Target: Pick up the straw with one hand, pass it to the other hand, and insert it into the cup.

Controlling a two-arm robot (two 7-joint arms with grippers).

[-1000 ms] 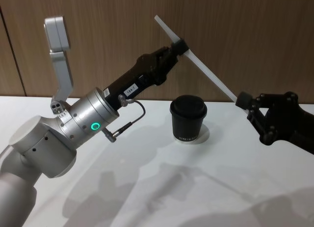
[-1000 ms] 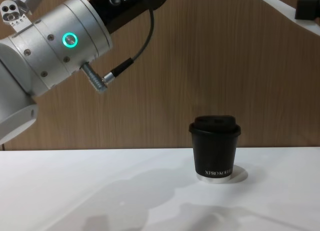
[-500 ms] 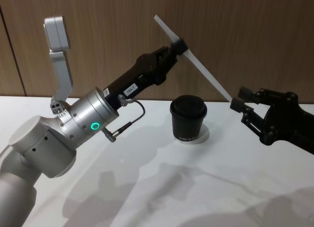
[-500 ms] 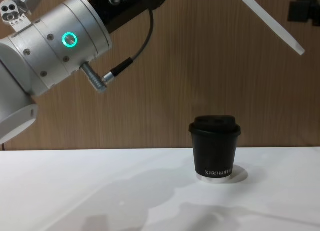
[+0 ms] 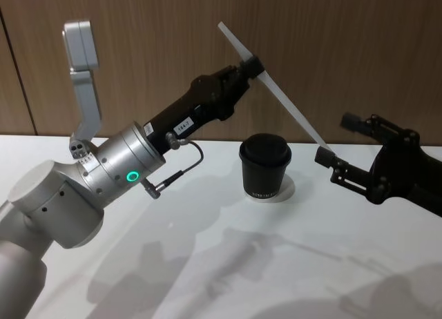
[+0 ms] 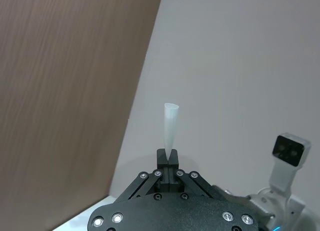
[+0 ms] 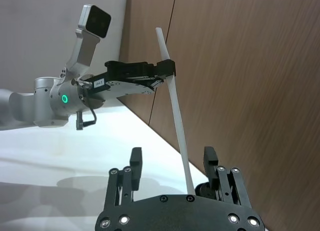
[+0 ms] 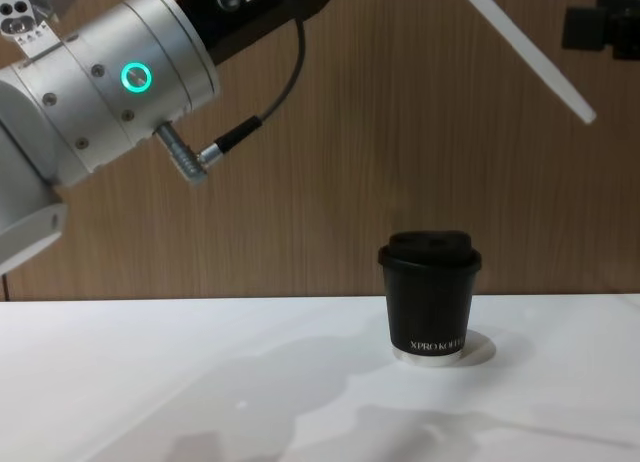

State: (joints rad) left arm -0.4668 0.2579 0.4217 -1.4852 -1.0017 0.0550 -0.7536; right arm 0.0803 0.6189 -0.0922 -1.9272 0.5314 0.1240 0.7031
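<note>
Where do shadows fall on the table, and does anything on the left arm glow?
Head view: soft grey shadows lie on the table between cup and robot; a green ring glows on the silver wrist behind the left gripper, which holds the straw, while the right gripper stands open at its lower end. Chest view: similar shadows spread left of the cup; the ring glows too.

Your cup (image 5: 265,166) stands mid-tabletop (image 5: 207,264), near the wall (image 5: 359,43) behind it. Above it the straw (image 5: 283,99) slants, upper end to the left, lower end to the cup's right. Your left end effector (image 5: 254,65) pinches the straw near its upper end. Your right end effector (image 5: 338,138) sits right of the cup, fingers spread either side of the straw's lower end.
</note>
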